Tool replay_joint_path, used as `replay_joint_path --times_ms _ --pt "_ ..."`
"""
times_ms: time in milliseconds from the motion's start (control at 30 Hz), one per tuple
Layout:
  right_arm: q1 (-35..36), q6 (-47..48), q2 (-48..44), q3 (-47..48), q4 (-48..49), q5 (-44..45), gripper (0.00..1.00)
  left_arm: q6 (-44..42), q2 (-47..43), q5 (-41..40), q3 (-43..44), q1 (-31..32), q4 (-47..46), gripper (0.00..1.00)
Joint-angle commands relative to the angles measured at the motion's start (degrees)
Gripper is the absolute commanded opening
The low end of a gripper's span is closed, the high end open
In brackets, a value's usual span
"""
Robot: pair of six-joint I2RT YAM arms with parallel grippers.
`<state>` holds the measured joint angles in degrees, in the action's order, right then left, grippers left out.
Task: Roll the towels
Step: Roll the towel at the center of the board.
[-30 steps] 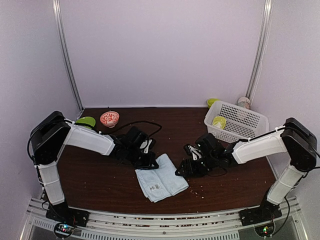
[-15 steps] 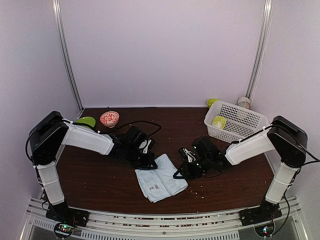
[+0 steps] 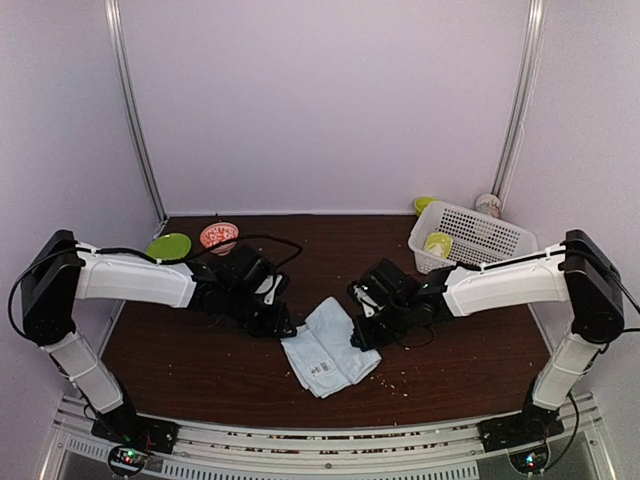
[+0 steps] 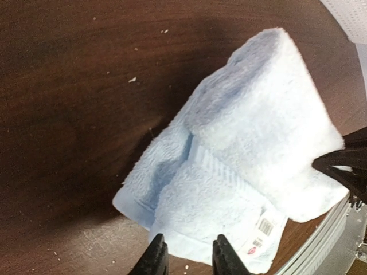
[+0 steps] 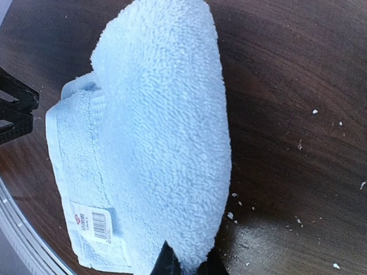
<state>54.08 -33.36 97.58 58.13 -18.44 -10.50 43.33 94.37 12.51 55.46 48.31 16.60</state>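
Pale blue towel [image 3: 330, 350]: lies at the middle of the tabletop [image 3: 200, 370], toward the near edge, between the two arms. It is folded into a small pad several layers thick.
Towel fold: the far right part is lifted off the flat layers and arches over them as a thick, rounded hump. In the right wrist view it fills about a third of the picture.
Towel label: a white tag with a barcode [image 4: 261, 229] shows on the flat lower layer near its near corner.
Right gripper [image 5: 189, 266]: clamped on the raised fold of the pale blue towel. The cloth runs down between its dark fingers at the bottom of its own view.
Left gripper [image 4: 189, 260]: sits at the towel's left edge with its jaws a little apart. The towel's hem shows in the narrow gap and nothing is pinched.
Basket [image 3: 495, 235]: white, with slotted walls, at the far right corner of the tabletop. A lime-green item [image 3: 438, 243] lies inside, too small to tell what it is.
Cup [image 3: 488, 205]: just behind the basket, against the back wall.
Green plate [image 3: 168, 246]: at the far left corner, partly behind the left arm.
Patterned bowl [image 3: 219, 236]: red and white, just beside the green plate.
Crumbs [image 5: 232, 215]: pale specks scattered on the dark wood near the towel.
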Motion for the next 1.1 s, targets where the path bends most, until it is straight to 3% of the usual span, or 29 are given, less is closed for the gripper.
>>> replay_joint_path --times_ms 0,200,367,700,1067 --pt "3.4 2.2 2.0 5.4 -10.1 14.0 0.0 -0.1 1.9 -2.3 -1.8 -0.2 0.0 0.26" --pt "8.6 1.5 6.1 13.3 -18.2 24.9 0.0 0.7 4.6 -2.0 -2.1 -0.2 -2.5 0.21" --pt "12.5 0.1 8.8 16.8 -21.1 29.0 0.0 1.3 5.6 -0.6 -2.8 -0.2 -4.8 0.19" --pt "16.4 0.0 10.4 20.0 -18.6 24.3 0.0 2.9 5.7 1.3 -5.4 -0.2 -8.6 0.12" --pt "16.8 1.7 7.9 17.4 -9.6 13.6 0.27 3.8 5.4 1.5 -6.6 0.1 -9.7 0.1"
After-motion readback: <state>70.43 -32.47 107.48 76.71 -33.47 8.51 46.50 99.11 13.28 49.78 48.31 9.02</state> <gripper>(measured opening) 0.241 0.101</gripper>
